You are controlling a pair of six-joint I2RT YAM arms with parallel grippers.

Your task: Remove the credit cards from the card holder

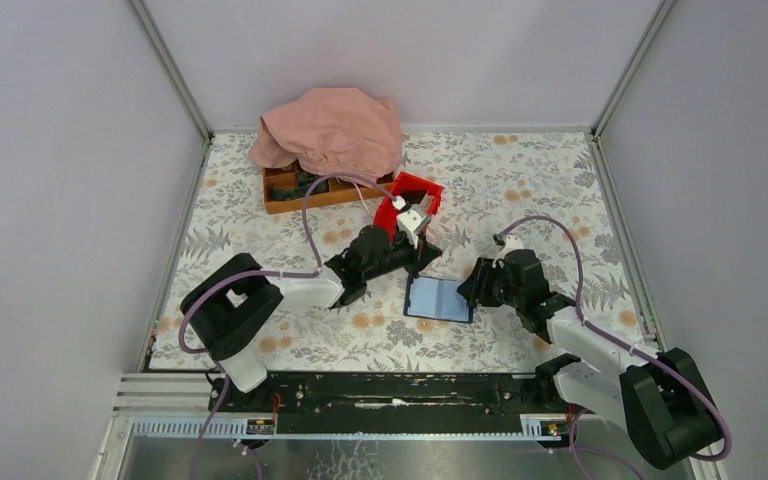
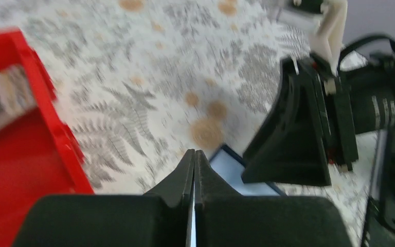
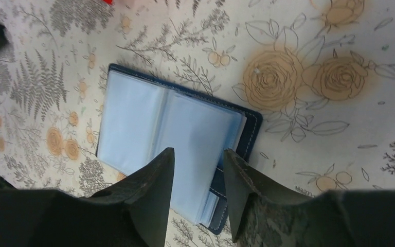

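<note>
Floral desk [image 1: 520,180]: card holder [image 3: 185,134] lies open, centre frame; right claw [image 3: 199,153] parted above it, empty; left claw [image 2: 194,153] closed tight

The card holder [image 3: 169,123] has glossy light blue panels inside a dark navy border with pale stitching. The table cover [image 1: 530,180] is off-white, printed with grey ferns and tan-orange roses. The bin [image 1: 420,183] is bright red, the wooden tray [image 1: 295,205] brown, and the cloth [image 1: 332,128] dusty pink. The left arm [image 1: 300,290] and right arm [image 1: 580,345] are black and white, their cables [image 1: 304,220] purple.
</note>
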